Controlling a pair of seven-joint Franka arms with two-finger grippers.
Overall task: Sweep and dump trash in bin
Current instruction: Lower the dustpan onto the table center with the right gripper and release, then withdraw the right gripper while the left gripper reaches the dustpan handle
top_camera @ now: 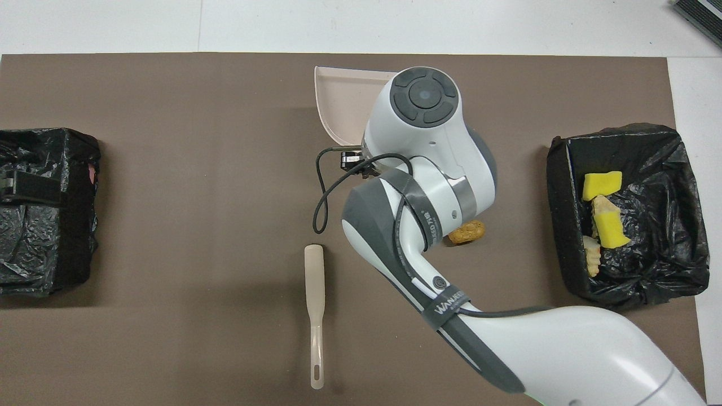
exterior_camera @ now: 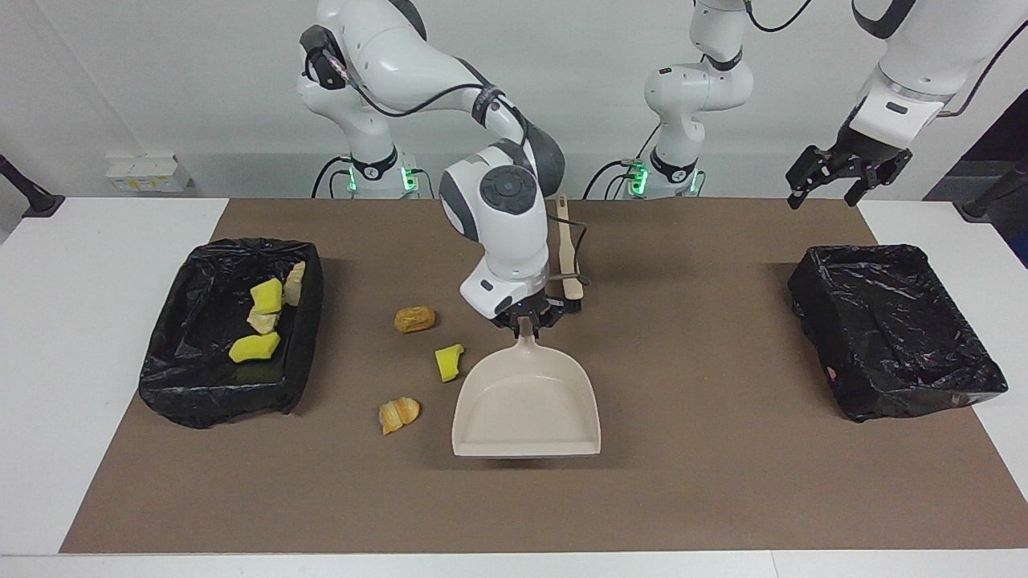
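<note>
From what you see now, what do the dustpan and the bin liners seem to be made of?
The dustpan looks like moulded beige plastic, smooth and matte, one rigid piece with its handle. The bin liners look like thin black plastic film: crinkled, glossy, folded over the rims.

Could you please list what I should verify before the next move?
1. Right tool shut on the dustpan handle: ok.
2. Dustpan bare, ready for scraps: ok.
3. Mat cleared of scraps: not ok. A brown lump, a sponge bit and an orange lump lie beside the dustpan, toward the right arm's end.
4. Brush gripped: not ok. It lies on the mat, nearer to the robots than the dustpan.
5. Left tool free for the brush: ok. It is open, raised at the left arm's end.
6. Dustpan lip flat on the mat: cannot tell.
</note>
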